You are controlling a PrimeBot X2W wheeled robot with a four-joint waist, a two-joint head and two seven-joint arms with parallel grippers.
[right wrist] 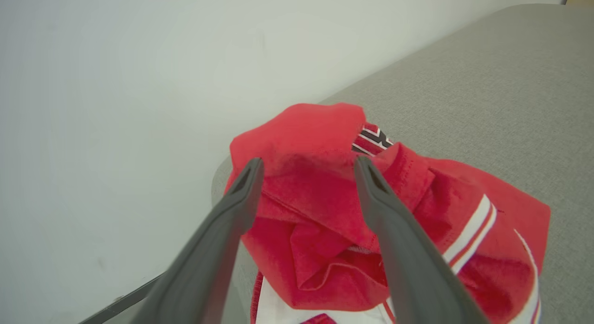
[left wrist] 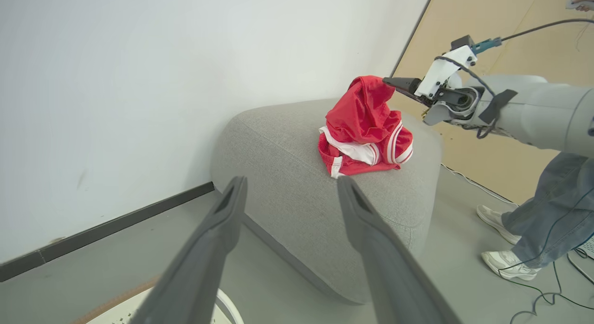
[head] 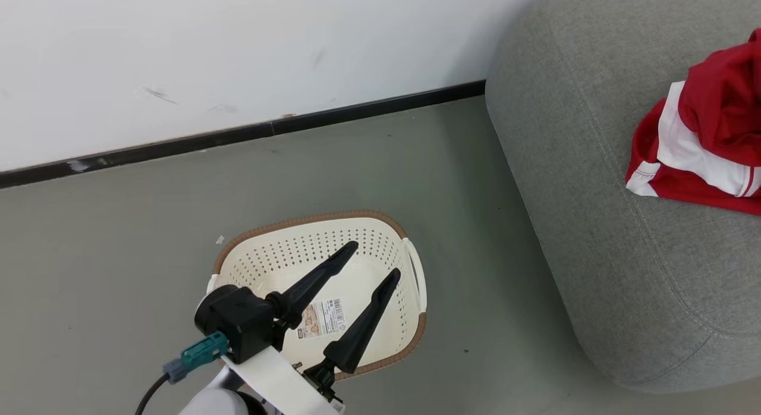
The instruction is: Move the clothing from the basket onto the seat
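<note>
**Clothing** (left wrist: 364, 129): a red heap with white stripes and trim on top of the seat (head: 624, 254), well in from the seat's rounded end. The heap rises to a peak right at your right gripper (right wrist: 308, 162). That is the shape cloth takes when it hangs from one pinch point.

**Right fingers:** spread wide, with the peak of fabric between them and neither finger visibly pressing it. Judged a let-go, not a grip. You cannot tell whether a fold clings to a fingertip.

**Left gripper** (head: 374, 259): fingers wide apart, holding nothing. It hangs over the basket (head: 309, 220), which stands on the floor (head: 119, 284) just off the seat's rounded end. It is probably parked there so the next reach starts close, without crossing your right arm.

**Basket:** the perforated wall and bottom label (head: 324, 318) are in plain sight, with no red in what shows. Your left wrist covers part of the side away from the seat, so check there before you call the job finished.

**Person's legs** (left wrist: 543, 212): standing beyond the seat, on the side away from the basket.

**Next move, as judged:** raise the right gripper straight up off the seat. A sideways pull could drag the heap toward the seat's sloping shoulder, and soft cloth slides easily there.
</note>
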